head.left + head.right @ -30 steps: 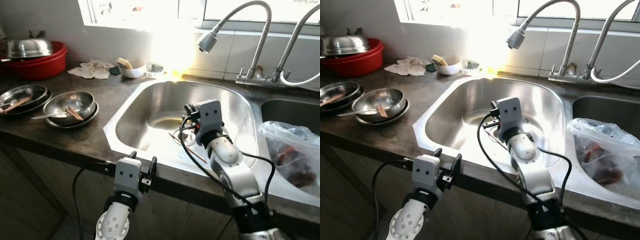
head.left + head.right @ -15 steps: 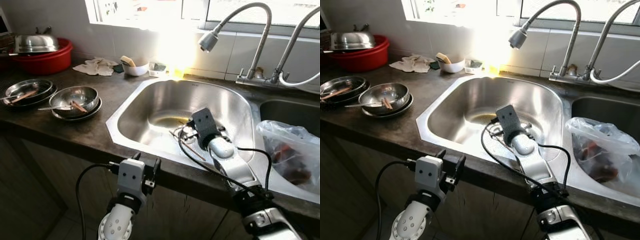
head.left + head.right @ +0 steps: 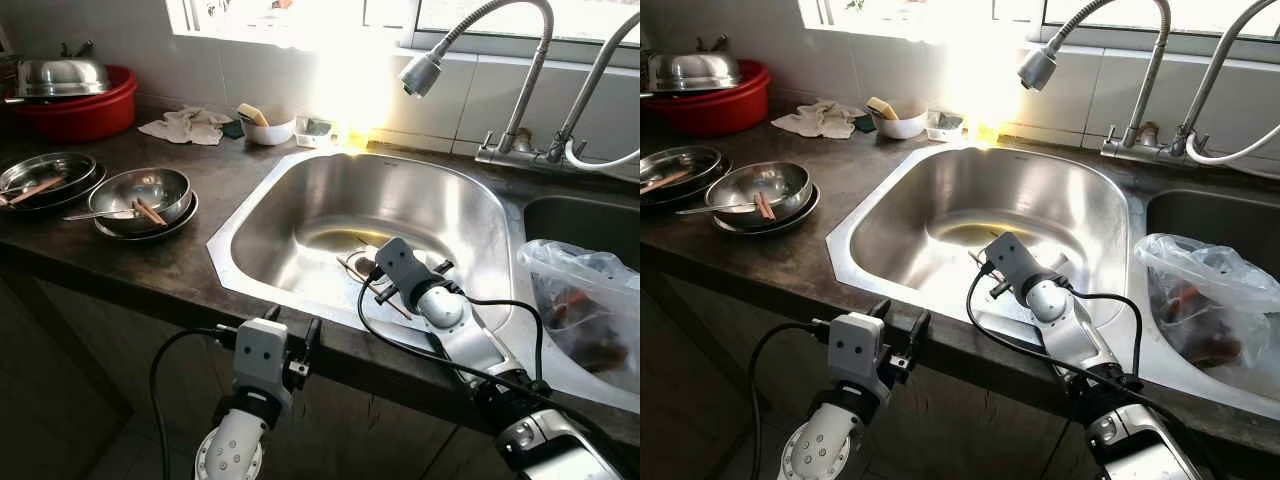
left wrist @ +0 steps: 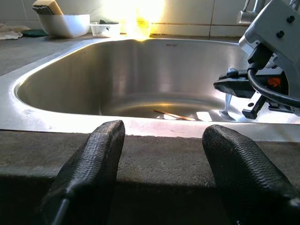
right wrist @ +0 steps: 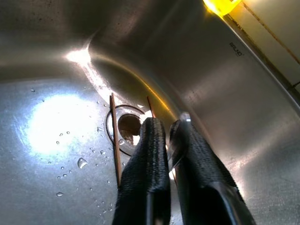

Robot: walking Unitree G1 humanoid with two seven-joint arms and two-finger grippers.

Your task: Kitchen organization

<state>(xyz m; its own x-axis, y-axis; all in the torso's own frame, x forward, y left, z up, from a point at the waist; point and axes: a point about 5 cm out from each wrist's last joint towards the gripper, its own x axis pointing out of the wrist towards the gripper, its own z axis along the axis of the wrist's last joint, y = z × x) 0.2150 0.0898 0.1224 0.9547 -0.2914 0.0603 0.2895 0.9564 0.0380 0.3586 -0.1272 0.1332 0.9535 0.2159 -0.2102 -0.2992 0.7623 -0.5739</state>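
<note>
A spoon (image 5: 180, 140) sat pinched between the right gripper's (image 5: 169, 140) fingers, low in the sink (image 3: 300, 190) just over the drain (image 5: 127, 126), with chopsticks (image 5: 114, 136) lying beside it. Half a second before, that arm had been higher; it had since dropped to the basin floor, so the pickup looked made. The left gripper (image 4: 161, 164) waited spread at the counter (image 3: 150, 265) edge.
</note>
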